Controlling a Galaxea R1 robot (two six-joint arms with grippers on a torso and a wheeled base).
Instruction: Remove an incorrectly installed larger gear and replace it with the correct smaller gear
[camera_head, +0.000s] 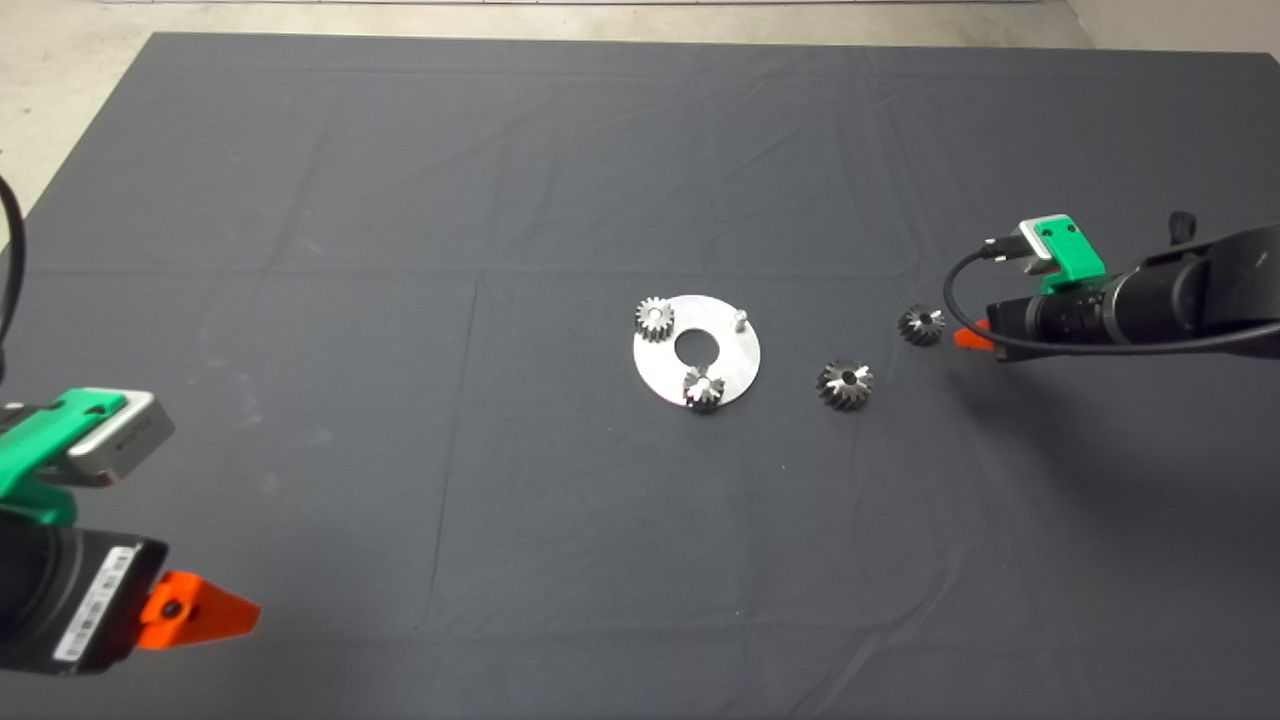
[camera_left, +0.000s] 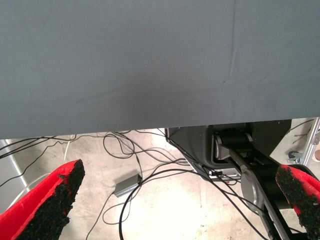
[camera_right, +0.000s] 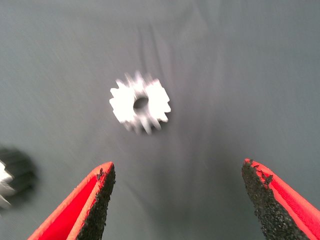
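Larger gear: your wide dark steel cone-shaped toothed wheel (camera_head: 845, 384) with shiny tooth faces and a round centre hole lies flat on the dark grey mat (camera_head: 500, 200) of the tabletop, off the plate, between the plate and the smaller gear.
Smaller gear: your small blackish steel toothed gear (camera_head: 921, 324) with a centre hole lies on the mat beyond the larger gear, just beside the right pincer's red tip. In the right wrist view it (camera_right: 140, 104) appears pale and blurred, ahead of the fingers and touching neither.
Plate: your round silver metal disc (camera_head: 735, 360) with a large centre hole carries a pale silver flat-toothed gear (camera_head: 654, 318) at its far left rim, a small shiny gear (camera_head: 703, 388) at its near rim, and one bare upright pin (camera_head: 740, 318) at its far right.
Right pincer (camera_right: 177, 200): low over the mat, fingers spread wide, gripping nothing.
Left pincer (camera_left: 175, 205): parked at your lower left edge, fingers wide apart and empty; floor cables (camera_left: 130, 165) show beyond the mat.
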